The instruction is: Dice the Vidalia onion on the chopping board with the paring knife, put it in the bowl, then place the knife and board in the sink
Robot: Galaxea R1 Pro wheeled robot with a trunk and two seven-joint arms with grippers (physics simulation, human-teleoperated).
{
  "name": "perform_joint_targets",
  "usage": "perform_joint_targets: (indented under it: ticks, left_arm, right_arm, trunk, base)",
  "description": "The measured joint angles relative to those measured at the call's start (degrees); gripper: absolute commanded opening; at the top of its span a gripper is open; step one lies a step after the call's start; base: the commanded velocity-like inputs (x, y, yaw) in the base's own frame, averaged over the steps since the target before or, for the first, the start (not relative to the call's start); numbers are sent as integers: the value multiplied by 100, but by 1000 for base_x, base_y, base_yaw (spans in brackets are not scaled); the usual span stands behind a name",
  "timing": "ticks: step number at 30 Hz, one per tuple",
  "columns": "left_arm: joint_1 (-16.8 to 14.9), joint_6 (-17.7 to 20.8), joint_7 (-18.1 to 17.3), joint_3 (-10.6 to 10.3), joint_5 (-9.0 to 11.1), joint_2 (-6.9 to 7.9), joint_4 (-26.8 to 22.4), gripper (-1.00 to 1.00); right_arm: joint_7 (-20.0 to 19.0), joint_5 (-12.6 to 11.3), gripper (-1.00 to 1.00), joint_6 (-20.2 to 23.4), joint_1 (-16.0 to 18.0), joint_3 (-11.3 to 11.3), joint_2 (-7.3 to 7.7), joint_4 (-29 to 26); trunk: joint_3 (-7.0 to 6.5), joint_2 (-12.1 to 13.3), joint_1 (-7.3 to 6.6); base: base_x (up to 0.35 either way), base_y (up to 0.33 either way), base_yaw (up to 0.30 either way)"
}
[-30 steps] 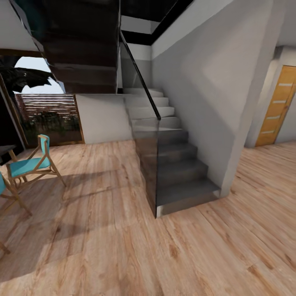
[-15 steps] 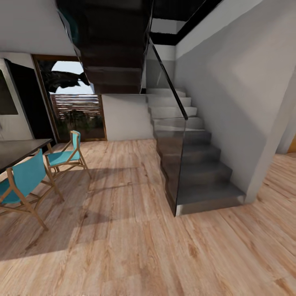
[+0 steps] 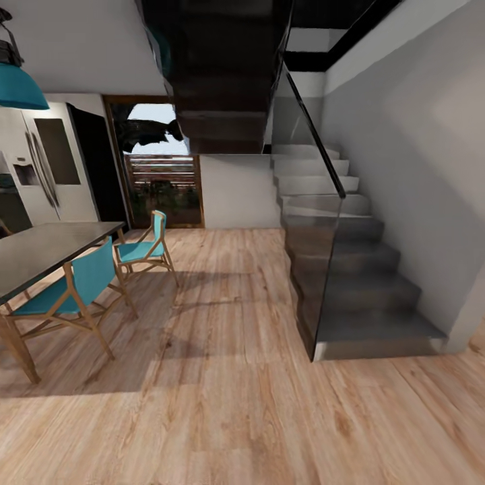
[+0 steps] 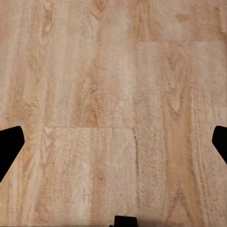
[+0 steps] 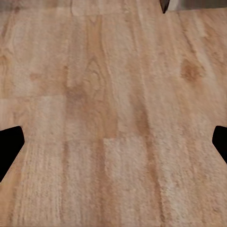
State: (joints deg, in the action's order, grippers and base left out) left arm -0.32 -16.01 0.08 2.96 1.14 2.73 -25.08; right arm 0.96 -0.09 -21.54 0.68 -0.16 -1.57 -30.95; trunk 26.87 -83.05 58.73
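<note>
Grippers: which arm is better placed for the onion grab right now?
Neither yet. The left gripper and right gripper both hang open and empty over bare wood floor. The head view shows a staircase, dining table and fridge at left. Slight, tentative edge: left.

Your left gripper [image 4: 113, 142] has plain black fingertips [image 4: 9, 144] with angled, wedge-like ends. Your right gripper [image 5: 113, 142] matches: flat matte black fingertips [image 5: 10, 142], no markings, cables or screws.
</note>
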Motion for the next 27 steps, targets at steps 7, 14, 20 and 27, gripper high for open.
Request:
perform_joint_targets:
  ticks: [7, 14, 20, 27]
  left_arm:
    - [0, 0, 0, 1, -1, 0, 0, 100]
    - [0, 0, 0, -3, -2, 0, 0, 100]
    - [0, 0, 0, -3, -3, 0, 0, 100]
    - [0, 0, 0, -8, -3, 0, 0, 100]
  right_arm:
    - [0, 0, 100, 0, 0, 0, 0, 0]
    - [0, 0, 100, 0, 0, 0, 0, 1]
    - [0, 0, 100, 0, 0, 0, 0, 1]
    - [0, 0, 100, -4, 1, 0, 0, 0]
  trunk:
    - [0, 0, 0]
    - [0, 0, 0]
    - [0, 0, 0]
    - [0, 0, 0]
  base:
    - [0, 36, 289]
    - [0, 218, 289]
    - [0, 240, 289]
    - [0, 95, 289]
